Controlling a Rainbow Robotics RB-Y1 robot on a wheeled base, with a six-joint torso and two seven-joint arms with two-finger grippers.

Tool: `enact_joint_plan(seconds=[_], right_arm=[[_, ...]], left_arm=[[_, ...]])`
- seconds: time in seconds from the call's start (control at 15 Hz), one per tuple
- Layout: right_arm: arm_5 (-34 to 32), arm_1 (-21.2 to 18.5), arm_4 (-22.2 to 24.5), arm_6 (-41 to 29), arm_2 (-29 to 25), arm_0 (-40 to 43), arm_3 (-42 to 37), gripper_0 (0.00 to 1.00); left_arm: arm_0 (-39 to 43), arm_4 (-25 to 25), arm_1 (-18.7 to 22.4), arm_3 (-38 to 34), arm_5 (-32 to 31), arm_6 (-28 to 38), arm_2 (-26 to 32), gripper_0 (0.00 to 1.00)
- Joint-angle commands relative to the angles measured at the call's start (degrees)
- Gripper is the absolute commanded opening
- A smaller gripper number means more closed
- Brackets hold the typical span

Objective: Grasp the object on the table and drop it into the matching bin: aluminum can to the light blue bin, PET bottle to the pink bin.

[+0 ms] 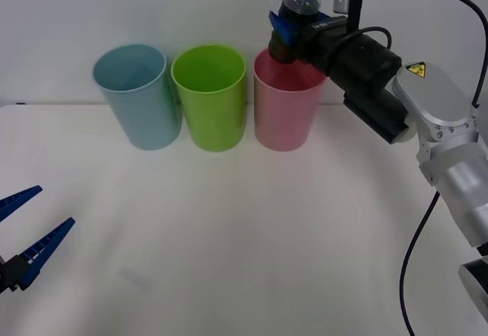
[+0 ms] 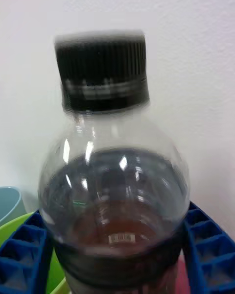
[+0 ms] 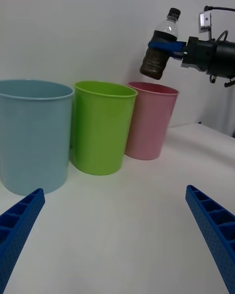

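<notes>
The right claw (image 1: 287,25) grips the PET bottle (image 1: 293,17) above the pink bin (image 1: 286,115) at the desk's (image 1: 229,244) far edge; the left claw (image 1: 30,237) waits spread open at the near left corner

No words or numbers can be read. My right arm carries a yellow warning triangle sticker (image 1: 415,68) on its grey link, and the PET bottle (image 2: 115,196) bears a small white barcode (image 2: 121,237), its digits too fine to read.

Blue ribbed fingers (image 3: 208,228), black wrist housing, silver arm (image 1: 446,134) with yellow warning sticker (image 1: 415,68).
</notes>
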Motion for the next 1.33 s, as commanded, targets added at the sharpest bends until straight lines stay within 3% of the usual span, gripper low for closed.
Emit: enact_joint_plan(seconds=[0.07, 0.4, 0.73, 1.33], right_arm=[[0.0, 0.0, 0.0, 0.1, 0.0, 0.1, 0.0, 1.00], [-0.9, -1.0, -0.5, 0.1, -0.1, 1.0, -1.2, 1.00], [-1.8, -5.0, -1.6, -0.5, -0.1, 7.8, -10.3, 1.00], [-3.3, -20.3, -11.4, 1.6, -2.6, 33.6, -35.2, 1.00]], left_arm=[[0.0, 0.0, 0.0, 0.0, 0.0, 0.0, 0.0, 1.00], [0.0, 0.0, 0.0, 0.0, 0.0, 0.0, 0.0, 1.00], [0.0, 0.0, 0.0, 0.0, 0.0, 0.0, 0.0, 1.00], [0.0, 0.0, 0.0, 0.0, 0.0, 0.0, 0.0, 1.00]])
